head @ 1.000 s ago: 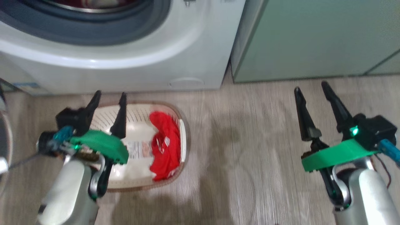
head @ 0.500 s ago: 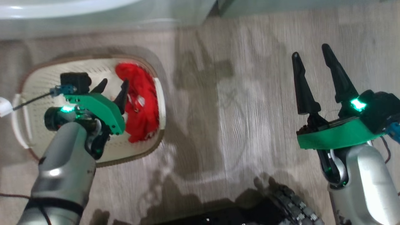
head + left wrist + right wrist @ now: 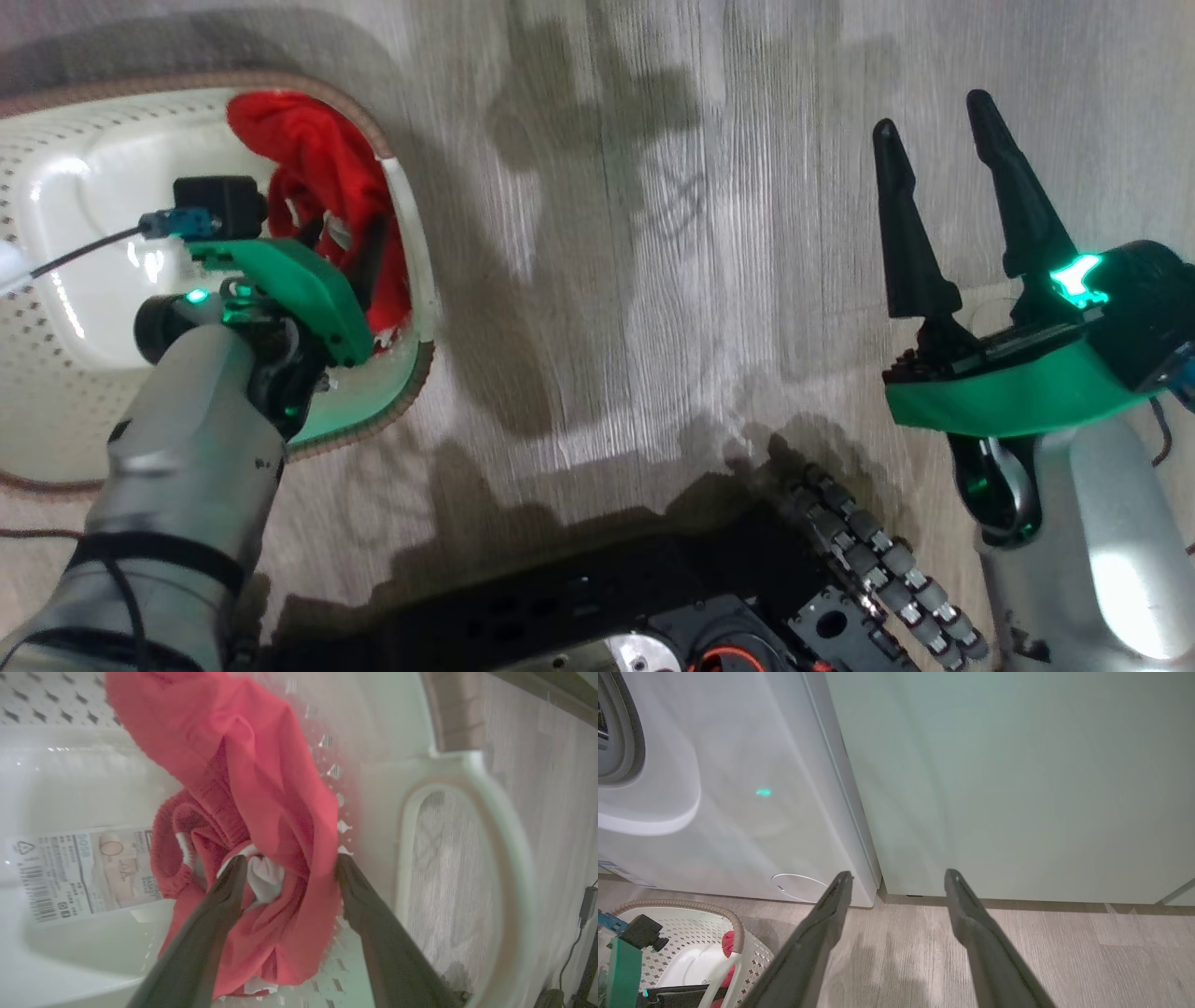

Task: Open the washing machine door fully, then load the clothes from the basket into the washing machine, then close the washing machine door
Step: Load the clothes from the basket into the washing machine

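The right end effector (image 3: 899,874), fingers spread, points where the washing machine (image 3: 738,812) meets a green cabinet (image 3: 1017,779); the basket (image 3: 686,904) sits lower left.

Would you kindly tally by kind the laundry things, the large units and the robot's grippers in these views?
Cream-white perforated plastic basket with a brown woven-look rim: 1
Bright red fabric clothes, one bundle, pieces not separable: 1
Big white front-loading washing machine: 1
Pale green cabinet: 1
Dark two-fingered grippers, left gripper and right gripper, both open: 2
Total: 6

Clothes (image 3: 266,779) in basket (image 3: 415,252), basket on floor (image 3: 653,280) before washing machine (image 3: 738,826), cabinet (image 3: 1017,788) beside it
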Available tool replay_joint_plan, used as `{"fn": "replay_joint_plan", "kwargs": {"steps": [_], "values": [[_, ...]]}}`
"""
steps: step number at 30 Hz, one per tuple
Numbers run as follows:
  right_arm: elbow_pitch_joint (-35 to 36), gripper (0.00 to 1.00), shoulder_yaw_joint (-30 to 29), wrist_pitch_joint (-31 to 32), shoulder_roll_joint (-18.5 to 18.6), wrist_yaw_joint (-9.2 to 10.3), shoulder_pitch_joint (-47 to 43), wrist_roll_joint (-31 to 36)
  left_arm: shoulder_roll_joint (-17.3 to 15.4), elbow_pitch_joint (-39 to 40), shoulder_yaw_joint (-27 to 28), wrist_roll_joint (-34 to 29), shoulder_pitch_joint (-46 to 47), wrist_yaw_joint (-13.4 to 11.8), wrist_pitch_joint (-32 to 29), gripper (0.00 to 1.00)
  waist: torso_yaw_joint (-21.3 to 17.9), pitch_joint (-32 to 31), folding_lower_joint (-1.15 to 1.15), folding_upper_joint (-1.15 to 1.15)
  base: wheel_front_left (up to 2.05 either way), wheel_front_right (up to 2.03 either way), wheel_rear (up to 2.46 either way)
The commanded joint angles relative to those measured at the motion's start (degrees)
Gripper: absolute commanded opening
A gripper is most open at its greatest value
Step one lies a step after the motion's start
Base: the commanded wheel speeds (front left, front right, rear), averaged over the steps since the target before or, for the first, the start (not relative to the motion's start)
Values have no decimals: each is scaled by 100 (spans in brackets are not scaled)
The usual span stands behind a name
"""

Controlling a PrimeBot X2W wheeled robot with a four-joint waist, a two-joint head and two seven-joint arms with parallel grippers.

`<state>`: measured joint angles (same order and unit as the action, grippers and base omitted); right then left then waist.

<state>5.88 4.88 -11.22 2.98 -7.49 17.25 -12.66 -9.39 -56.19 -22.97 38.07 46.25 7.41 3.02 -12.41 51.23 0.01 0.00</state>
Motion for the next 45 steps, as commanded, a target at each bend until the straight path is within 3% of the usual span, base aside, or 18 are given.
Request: {"fn": "replay_joint_plan", "kwargs": {"steps": [1,15,16,17,18,26,36,41,45], "values": [[199,100,130,-62,-11,0,-106,-33,-164,10,3,81,-34,6,-10,100,-74,201,-1,0,0,0,0],[176,100,260,-194,-11,0,-112,-171,-558,-378,-705,906,355,7,-354,100,-344,637,-1,0,0,0,0],[166,100,268,-204,-11,0,-114,-179,-594,-394,-759,932,373,7,-368,66,-355,640,-1,0,0,0,0],[156,100,276,-214,-11,0,-114,-188,-626,-400,-802,957,394,7,-340,16,-367,640,-1,0,0,0,0],[141,100,281,-223,-11,0,-114,-195,-636,-410,-853,1002,398,7,-375,0,-374,632,-1,0,0,0,0],[-77,100,351,-288,-11,0,-41,-235,-762,-625,-1183,1036,457,7,144,0,-257,262,-1,0,0,0,0],[-349,100,300,-273,-11,0,-77,-113,-678,-862,-1299,823,226,-59,1090,0,103,-692,-1,0,0,0,0],[-405,100,237,-192,-11,0,-108,-33,-670,-629,-1181,736,57,-190,1188,0,298,-1086,-1,0,0,0,0],[-429,100,148,-102,-11,0,-159,39,-797,260,-769,461,-238,-480,1195,0,506,-1444,-1,0,0,0,0]]}}
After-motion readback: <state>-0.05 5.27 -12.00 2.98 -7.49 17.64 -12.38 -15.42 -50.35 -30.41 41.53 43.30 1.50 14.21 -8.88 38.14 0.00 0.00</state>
